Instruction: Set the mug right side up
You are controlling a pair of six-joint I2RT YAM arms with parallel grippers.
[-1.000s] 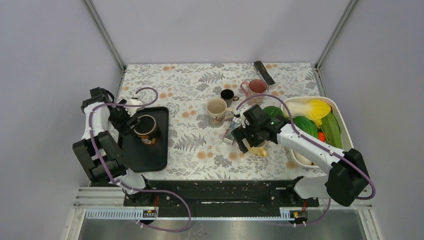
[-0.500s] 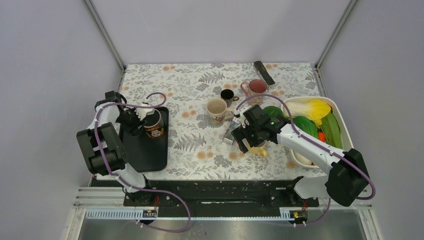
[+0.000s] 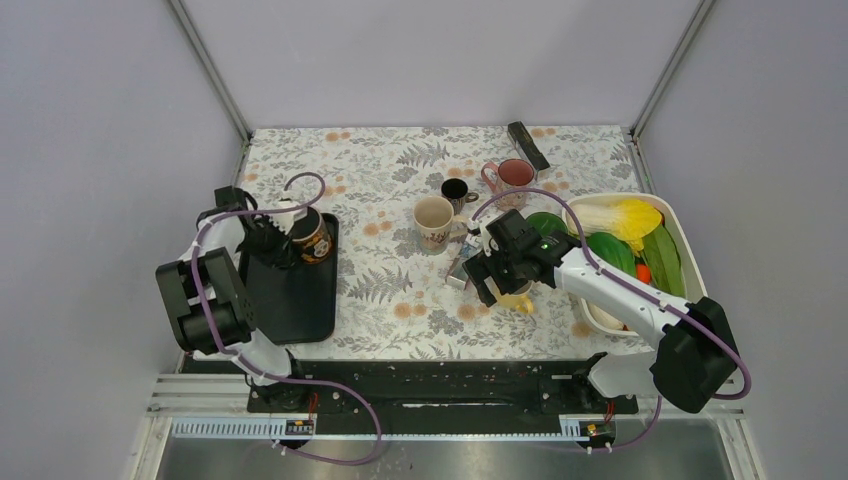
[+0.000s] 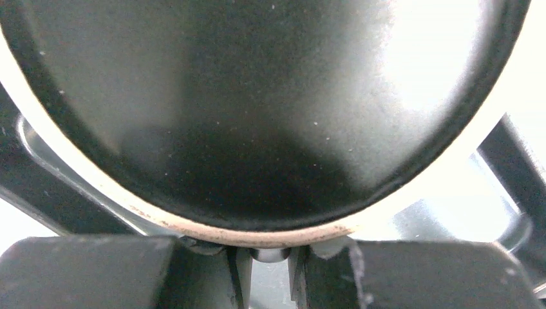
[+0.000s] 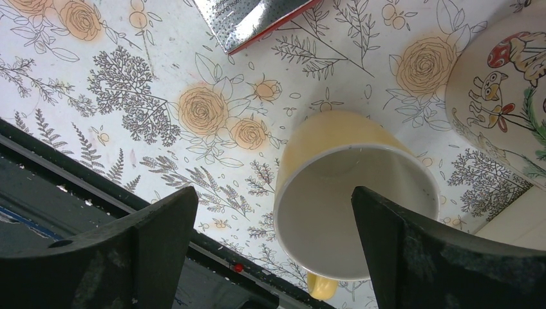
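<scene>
A dark mug (image 3: 312, 238) with a brown label is upside down at the far end of the black tray (image 3: 300, 300). My left gripper (image 3: 286, 238) is at its left side. In the left wrist view the mug's black body and tan rim (image 4: 257, 129) fill the frame, and my left gripper (image 4: 269, 259) is shut on a small part just under the rim. A yellow mug (image 3: 518, 298) stands upright on the flowered cloth. My right gripper (image 3: 500, 275) hangs open above it; the yellow mug's mouth (image 5: 351, 212) faces the right wrist camera between the fingers (image 5: 154, 244).
A patterned cream mug (image 3: 434, 222), a small black cup (image 3: 455, 190) and a pink mug (image 3: 514, 173) stand upright mid-table. A foil packet (image 3: 462, 272) lies by the right gripper. A white basin (image 3: 690, 262) of vegetables sits right; a black bar (image 3: 528, 145) lies at the back.
The left gripper has closed on the dark mug and shifted with it from the tray's middle toward its far end. The right arm has not moved.
</scene>
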